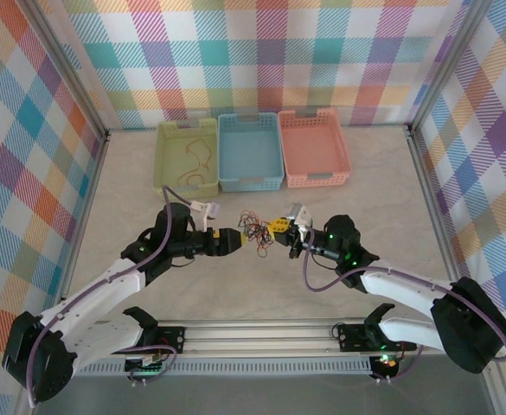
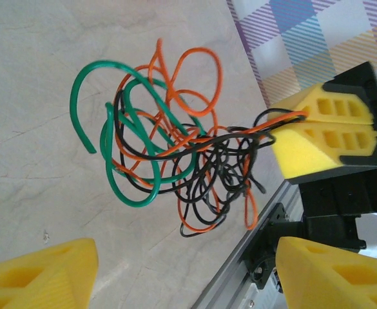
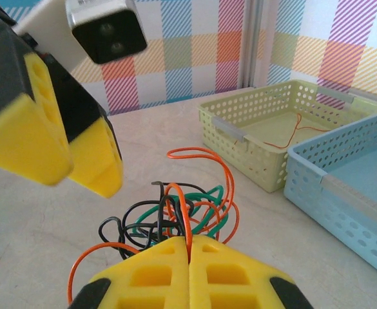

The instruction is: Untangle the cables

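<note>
Cables (image 1: 254, 232) sit bunched in one small knot right at the tip of the right claw (image 1: 280, 228), between it and the left claw (image 1: 240, 240)

Up close the cables (image 2: 175, 148) are thin, smooth, round wires: green ones in wide open loops, orange ones looping higher, black ones in tighter curls nearest the right claw (image 2: 291, 125). All three colours are threaded through each other. Can't tell if the knot rests on the table (image 1: 365, 216) or hangs over it

Right claw (image 3: 189, 248) is clenched, its yellow pads pressed flat together, with an orange and a black strand pinched in the seam and the rest of the cables (image 3: 175, 209) fanning out past the tip

Left claw (image 2: 185, 283) is released. Its two yellow wedge fingers (image 2: 40, 277) are spread wide with nothing between them, just short of the knot and facing it

The pads are blocky yellow plastic with rectangular holes, on black mounts. The table is a pale matt marbled sheet

Well beyond both claws three perforated plastic baskets stand side by side touching: green basket (image 1: 162, 160), blue basket (image 1: 251, 183), pink basket (image 1: 315, 180). One loose orange wire (image 1: 202, 157) lies curled in the green one
</note>
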Robot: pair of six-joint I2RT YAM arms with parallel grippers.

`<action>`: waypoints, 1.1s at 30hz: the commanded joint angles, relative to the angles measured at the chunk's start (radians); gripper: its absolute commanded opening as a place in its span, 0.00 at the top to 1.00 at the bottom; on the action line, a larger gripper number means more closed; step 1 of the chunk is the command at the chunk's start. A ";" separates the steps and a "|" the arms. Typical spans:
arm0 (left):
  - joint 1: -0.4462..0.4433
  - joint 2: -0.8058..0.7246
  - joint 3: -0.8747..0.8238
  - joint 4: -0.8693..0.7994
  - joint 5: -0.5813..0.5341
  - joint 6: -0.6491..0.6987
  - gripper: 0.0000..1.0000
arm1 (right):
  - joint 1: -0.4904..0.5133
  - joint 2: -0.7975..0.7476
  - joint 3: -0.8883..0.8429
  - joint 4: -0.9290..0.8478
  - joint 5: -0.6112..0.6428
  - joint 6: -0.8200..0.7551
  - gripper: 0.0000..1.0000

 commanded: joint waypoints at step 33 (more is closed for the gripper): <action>-0.018 0.304 0.277 -0.029 -0.129 -0.243 0.63 | 0.007 0.063 0.009 0.040 -0.071 -0.062 1.00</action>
